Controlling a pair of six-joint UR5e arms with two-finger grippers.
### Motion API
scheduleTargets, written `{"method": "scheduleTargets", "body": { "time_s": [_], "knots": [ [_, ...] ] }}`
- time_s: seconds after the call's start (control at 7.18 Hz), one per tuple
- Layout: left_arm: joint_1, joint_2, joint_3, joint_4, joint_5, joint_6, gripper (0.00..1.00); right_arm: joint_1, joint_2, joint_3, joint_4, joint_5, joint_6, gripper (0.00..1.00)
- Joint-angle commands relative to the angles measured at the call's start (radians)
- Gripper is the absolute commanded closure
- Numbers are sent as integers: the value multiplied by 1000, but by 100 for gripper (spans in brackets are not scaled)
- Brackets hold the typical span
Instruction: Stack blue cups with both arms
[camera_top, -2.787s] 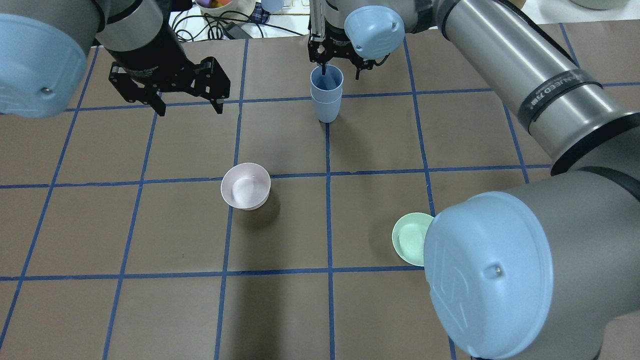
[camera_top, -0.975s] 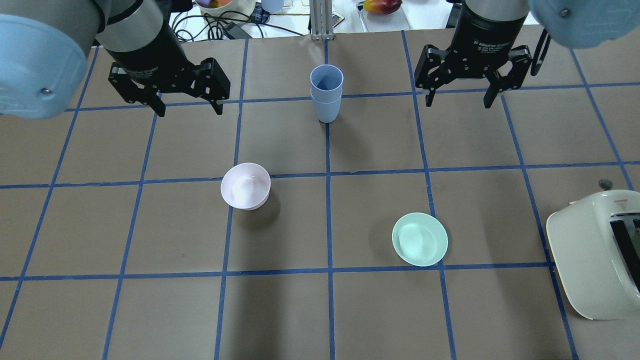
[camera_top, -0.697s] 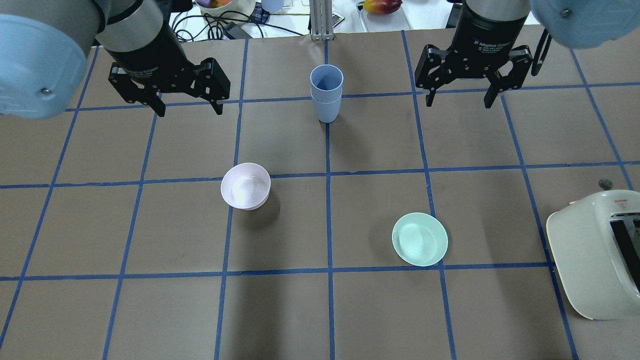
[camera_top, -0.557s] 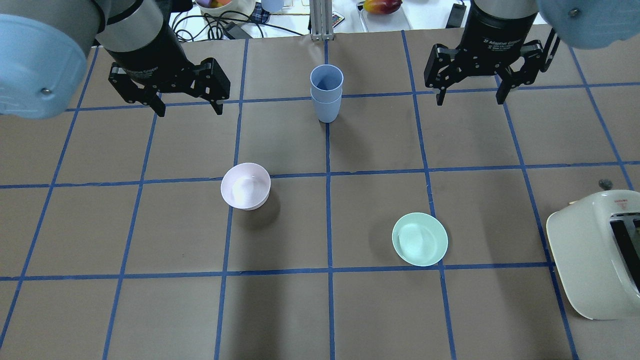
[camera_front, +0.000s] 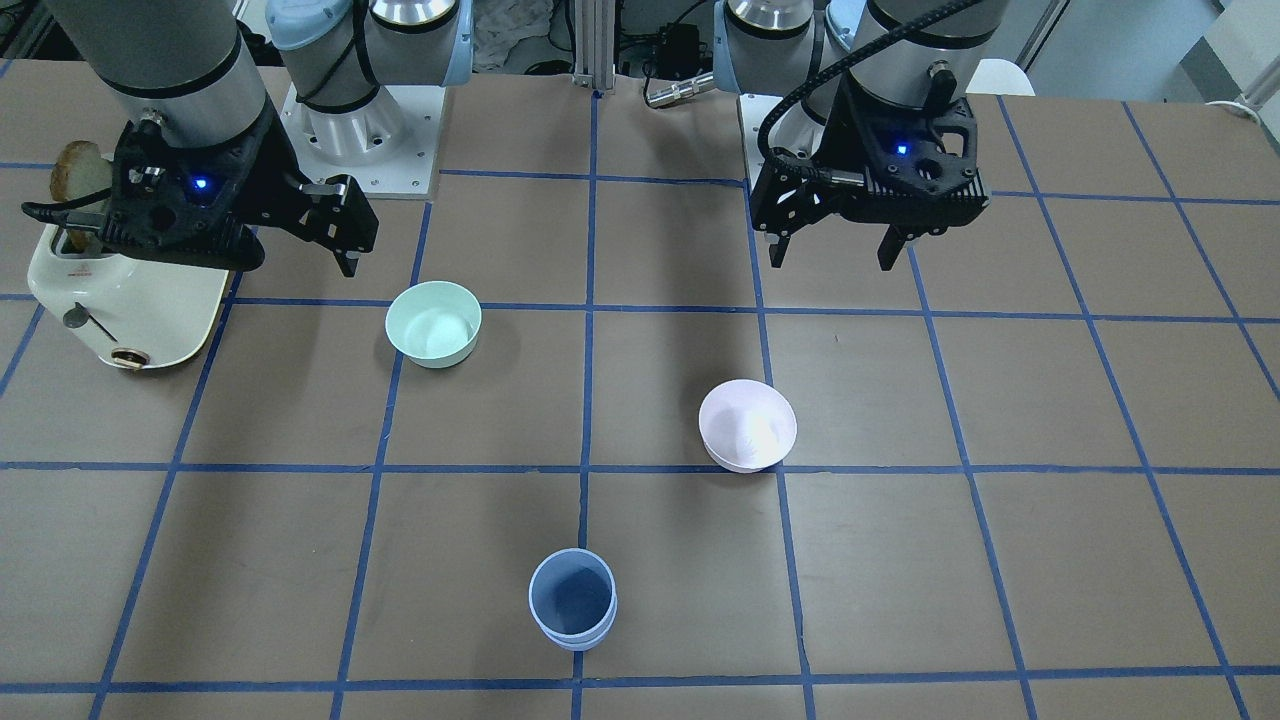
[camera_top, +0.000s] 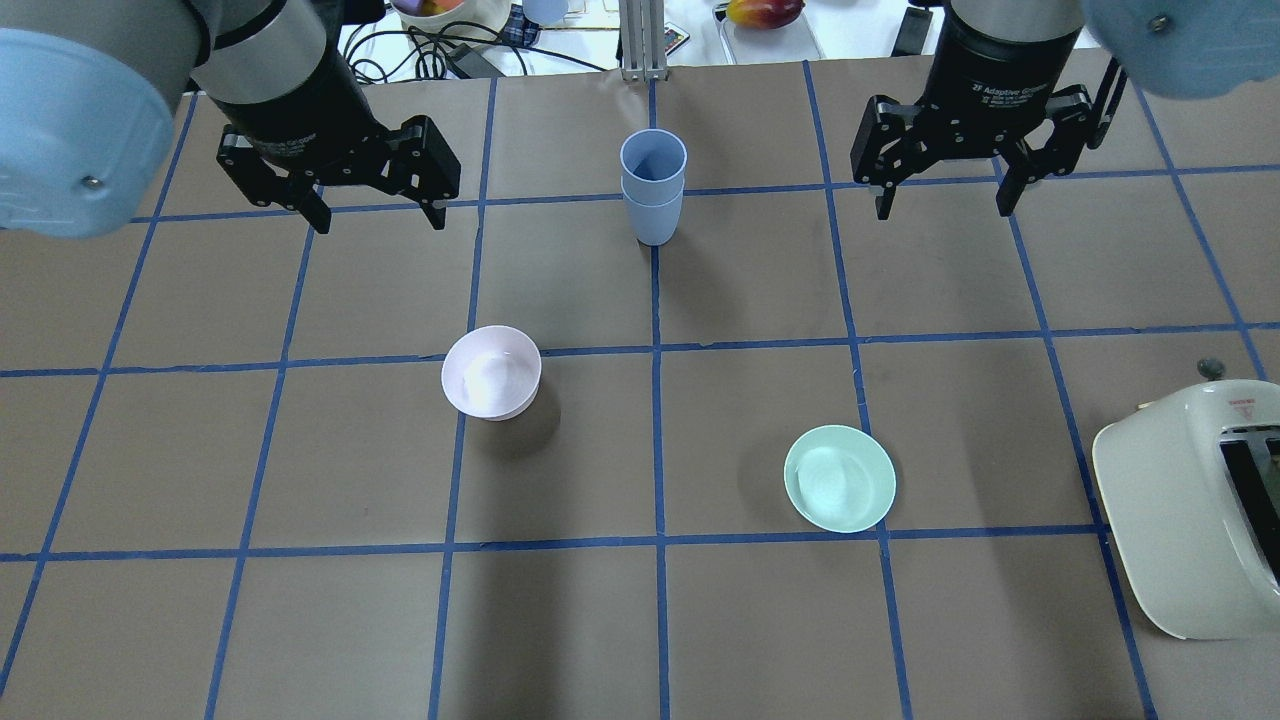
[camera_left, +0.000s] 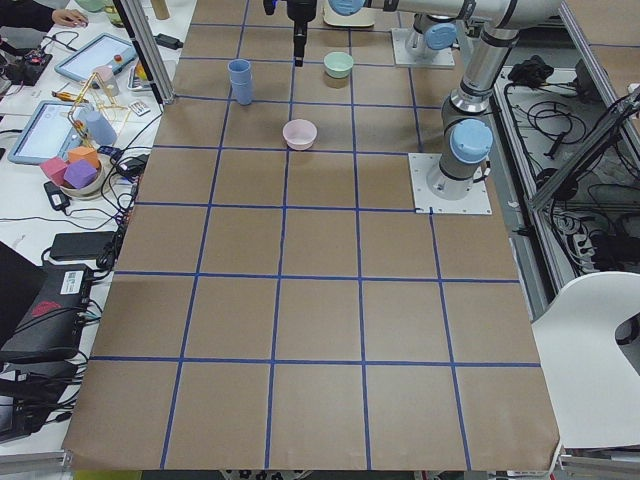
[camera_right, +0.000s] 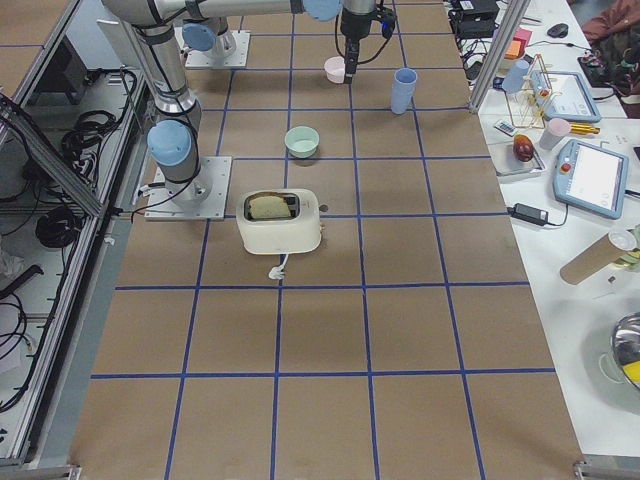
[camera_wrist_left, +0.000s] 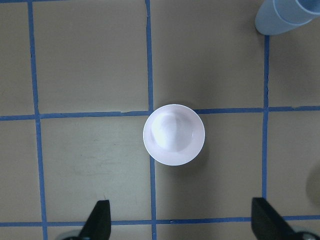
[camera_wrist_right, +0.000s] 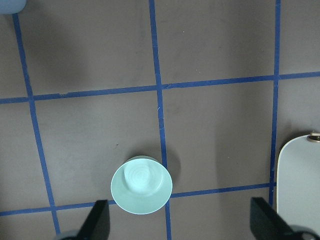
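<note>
The two blue cups stand nested, one inside the other, upright at the far middle of the table; they also show in the front view, the left side view, the right side view and the left wrist view. My left gripper is open and empty, raised to the left of the stack, also seen in the front view. My right gripper is open and empty, raised to the right of the stack. Both are well apart from the cups.
A pale pink bowl sits left of centre, under the left wrist camera. A mint-green bowl sits right of centre. A cream toaster with toast stands at the right edge. Cables and clutter lie beyond the far edge.
My right gripper let go of the stacked cups, swung away to the right and rose; in the last second it drifted slightly further right. The left arm has not moved.
</note>
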Motion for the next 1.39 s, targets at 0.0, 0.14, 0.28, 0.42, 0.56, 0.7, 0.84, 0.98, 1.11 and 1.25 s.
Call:
{"method": "scheduleTargets", "body": {
  "time_s": [0.0,0.14,0.28,0.42,0.56,0.7,0.84,0.98,1.11,1.25],
  "knots": [
    [0,0,0,1,0,0,0,-23,-1,0,19,1,-31,0],
    [0,0,0,0,0,0,0,-56,-1,0,52,26,-47,0],
    [0,0,0,1,0,0,0,-53,-8,-3,40,32,-36,0],
    [0,0,0,1,0,0,0,-51,-18,-1,11,38,-38,0],
    [0,0,-2,1,0,0,0,-50,-18,-1,-66,82,-45,0],
    [0,0,0,1,0,0,0,-50,-19,0,-64,69,-53,0],
    [0,0,0,1,0,-2,0,-48,-21,8,-64,69,-53,0],
    [0,0,-2,0,2,0,0,-48,-36,37,-70,71,-56,0],
    [0,0,0,1,0,0,0,-48,-51,63,-75,71,-56,0],
    [0,0,0,1,0,-2,0,-48,-53,69,-75,71,-58,0]
  ]
}}
